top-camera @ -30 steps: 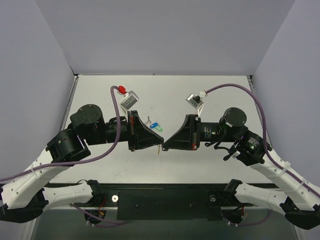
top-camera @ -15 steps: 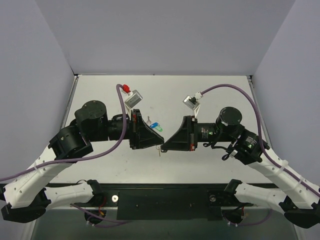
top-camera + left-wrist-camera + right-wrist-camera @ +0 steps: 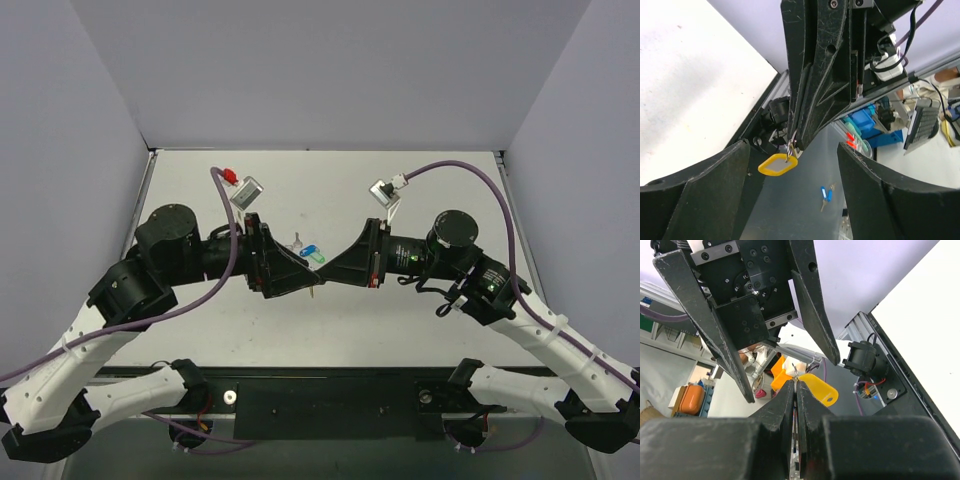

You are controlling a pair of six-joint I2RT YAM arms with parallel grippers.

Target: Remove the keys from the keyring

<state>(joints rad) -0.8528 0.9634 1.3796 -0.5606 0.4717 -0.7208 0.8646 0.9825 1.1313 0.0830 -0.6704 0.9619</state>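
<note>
My right gripper has its jaws pressed together on the thin metal ring of the keyring, held up off the table. The yellow tag hangs from those fingertips. In the left wrist view its long axis runs almost level across the picture, with the ring end toward the right. In my right wrist view it slants away from the fingertips, down and to the right. From above, only a yellow sliver shows on the near side of the right gripper's tip. There is a speck of silver metal at the ring end, too small for me to tell what it is.

My left gripper faces the right gripper tip to tip. Its jaws are spread wide with one finger on either side of the right gripper's tip, and they hold nothing.

Just beyond the right gripper's tip, a blue key tag and a green key tag lie touching each other on the table. A small silver key lies just past the blue one.
</note>
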